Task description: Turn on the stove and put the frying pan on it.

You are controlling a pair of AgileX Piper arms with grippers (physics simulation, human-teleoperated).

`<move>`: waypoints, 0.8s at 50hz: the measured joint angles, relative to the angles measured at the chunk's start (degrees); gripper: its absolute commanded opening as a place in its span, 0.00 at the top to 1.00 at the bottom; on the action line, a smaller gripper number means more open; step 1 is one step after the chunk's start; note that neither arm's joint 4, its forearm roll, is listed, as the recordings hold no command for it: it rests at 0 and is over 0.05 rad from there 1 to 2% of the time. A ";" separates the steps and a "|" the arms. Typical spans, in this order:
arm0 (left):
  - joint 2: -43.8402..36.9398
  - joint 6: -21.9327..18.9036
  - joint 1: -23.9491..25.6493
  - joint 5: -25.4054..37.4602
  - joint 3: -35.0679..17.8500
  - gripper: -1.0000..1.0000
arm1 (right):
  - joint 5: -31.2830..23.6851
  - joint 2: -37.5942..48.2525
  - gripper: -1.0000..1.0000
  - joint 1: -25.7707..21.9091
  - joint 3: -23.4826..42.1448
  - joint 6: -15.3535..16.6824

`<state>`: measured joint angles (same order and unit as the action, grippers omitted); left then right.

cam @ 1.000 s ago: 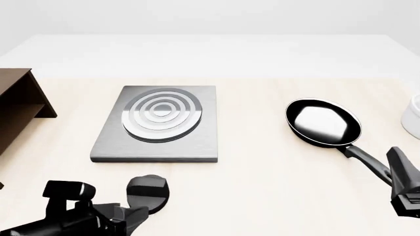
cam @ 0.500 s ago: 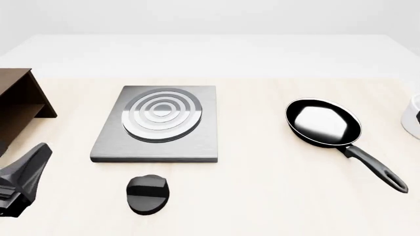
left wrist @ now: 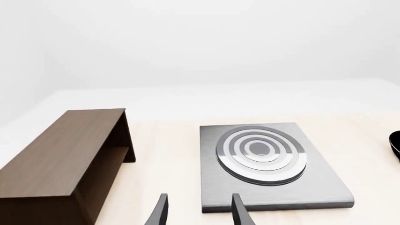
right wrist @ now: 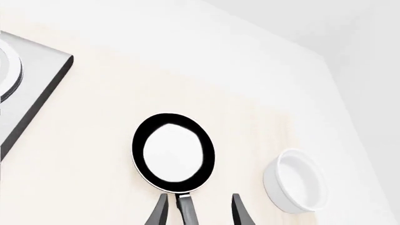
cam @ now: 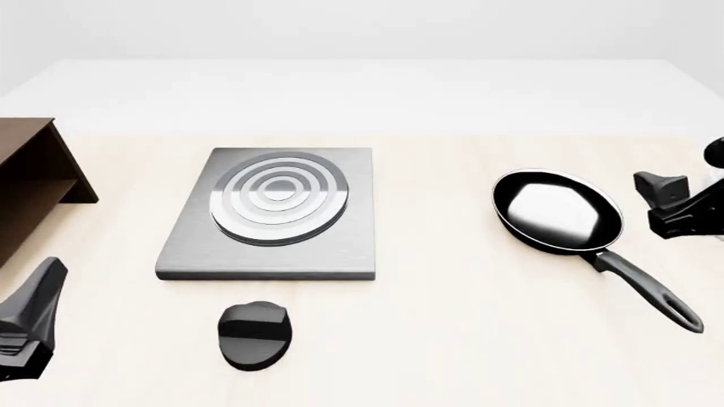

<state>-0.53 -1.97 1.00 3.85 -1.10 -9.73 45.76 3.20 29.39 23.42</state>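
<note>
Though beside pan [cam: 557,212], white cup [right wrist: 295,180] apart.

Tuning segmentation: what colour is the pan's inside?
Glossy black with a white reflection; frying pan shows best in the front view.

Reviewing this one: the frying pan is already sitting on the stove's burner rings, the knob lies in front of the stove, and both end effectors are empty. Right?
Not quite. The frying pan is not on the stove; it sits on the table to the stove's right, apart from it, as the front view shows. The rest holds: the knob lies in front of the stove, and the left end effector and right end effector are empty.
</note>
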 measured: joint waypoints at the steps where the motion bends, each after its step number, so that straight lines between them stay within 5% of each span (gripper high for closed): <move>1: 0.03 -0.02 -0.13 0.03 0.08 0.00 | 0.86 1.18 0.00 0.39 -0.30 0.44; 17: 0.23 -0.25 -0.82 0.36 0.70 0.00 | 14.23 16.87 0.00 4.62 -5.13 3.48; 40: -0.98 0.83 -1.28 -0.43 0.88 0.00 | 29.78 33.46 0.00 5.21 -9.96 2.00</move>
<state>-1.52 -1.13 -0.29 3.42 -0.21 20.04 79.23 8.41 19.43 25.42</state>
